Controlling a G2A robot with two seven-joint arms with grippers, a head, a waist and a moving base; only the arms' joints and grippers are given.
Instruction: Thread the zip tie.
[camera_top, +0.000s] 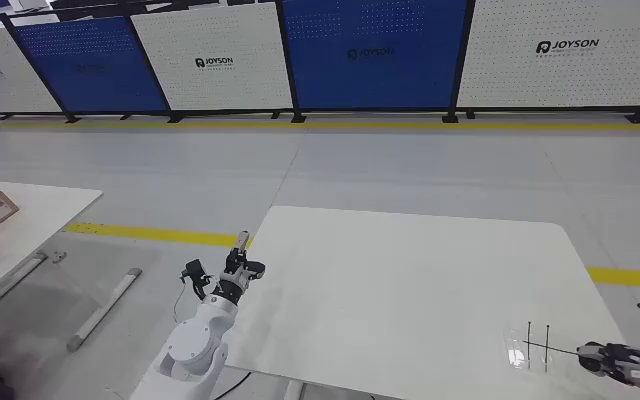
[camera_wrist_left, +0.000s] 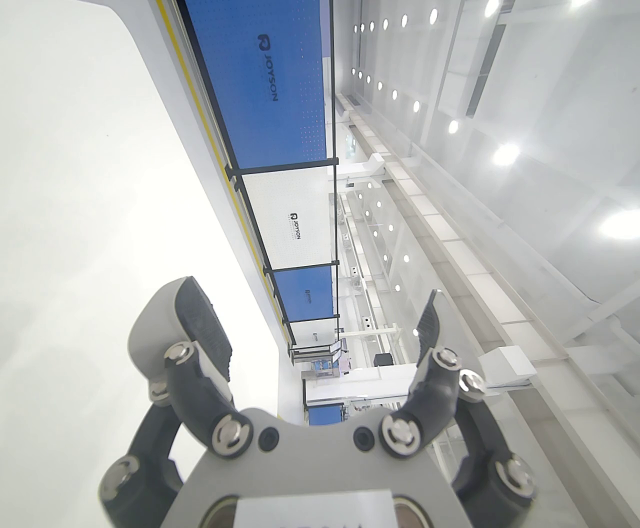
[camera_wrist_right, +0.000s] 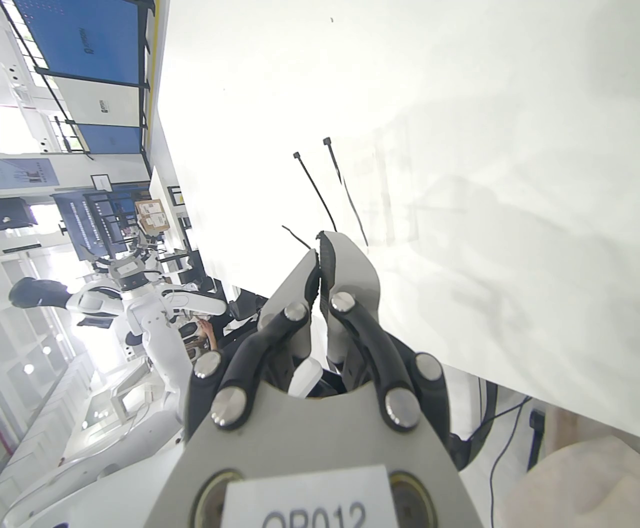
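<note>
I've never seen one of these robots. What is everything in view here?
Table: one, white, in front of the robot.
Loose zip ties: two, black, lying side by side near the table's front right corner.
Held zip tie: one, black, pinched in the right end effector.
Second table: one, white, far left.
Partition panels: several, blue and white, along the back.
Floor line: one, yellow, behind the table.
Left end effector: one, grey and black, open, at the table's left edge.
Right end effector: one, grey and black, shut, beside the loose zip ties.

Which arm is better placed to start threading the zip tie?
Right. The right gripper is shut on a zip tie at a near corner of the table; the left gripper is open, empty, at the opposite edge.
</note>
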